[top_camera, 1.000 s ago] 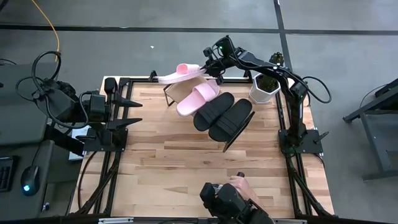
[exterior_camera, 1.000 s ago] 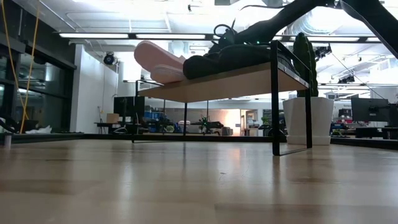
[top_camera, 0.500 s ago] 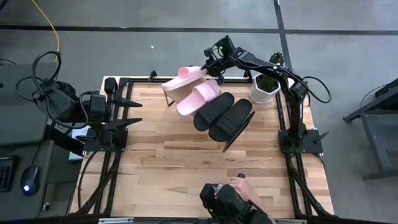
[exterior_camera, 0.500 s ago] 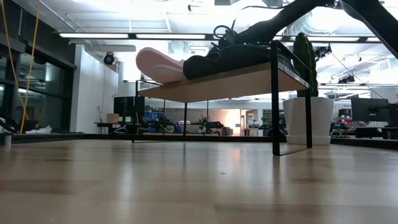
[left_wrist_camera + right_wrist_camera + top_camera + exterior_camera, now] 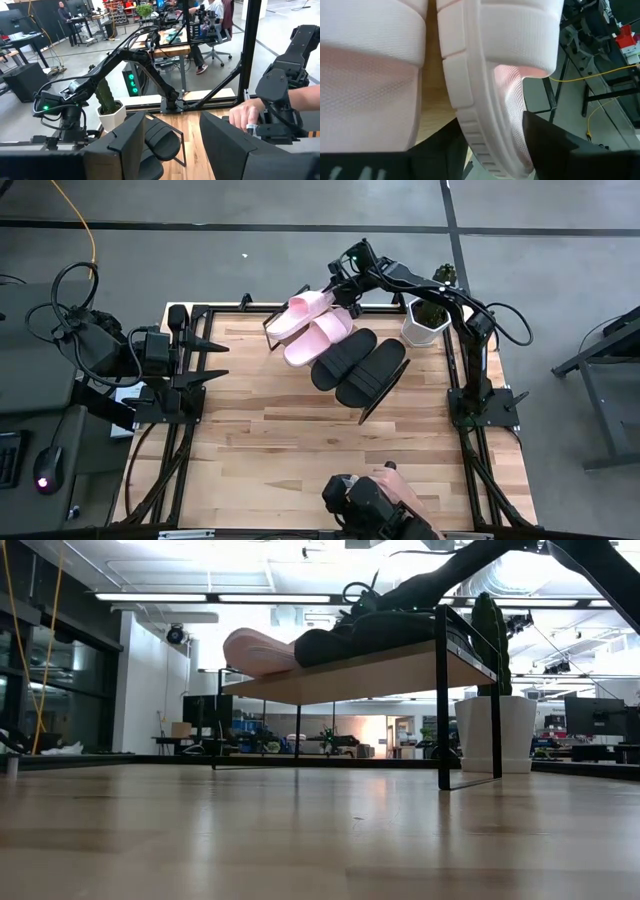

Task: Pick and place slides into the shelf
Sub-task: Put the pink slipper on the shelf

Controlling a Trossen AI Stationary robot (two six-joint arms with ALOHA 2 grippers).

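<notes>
From above, the shelf (image 5: pixel 272 327) stands at the far edge of the wooden table (image 5: pixel 300 440), carrying four slides in a row. The outermost pink slide (image 5: pixel 309 307) lies beside the second pink slide (image 5: pixel 318 336), then come two black slides (image 5: pixel 344 358) and (image 5: pixel 371 373). The right gripper (image 5: pixel 334 288) sits at the end of the outermost pink slide, its arm reaching in from the right past a white pot (image 5: pixel 424 323). The left gripper (image 5: pixel 200 360) waits at the table's left edge. A person's hand (image 5: pixel 392 480) shows near the front edge.
</notes>
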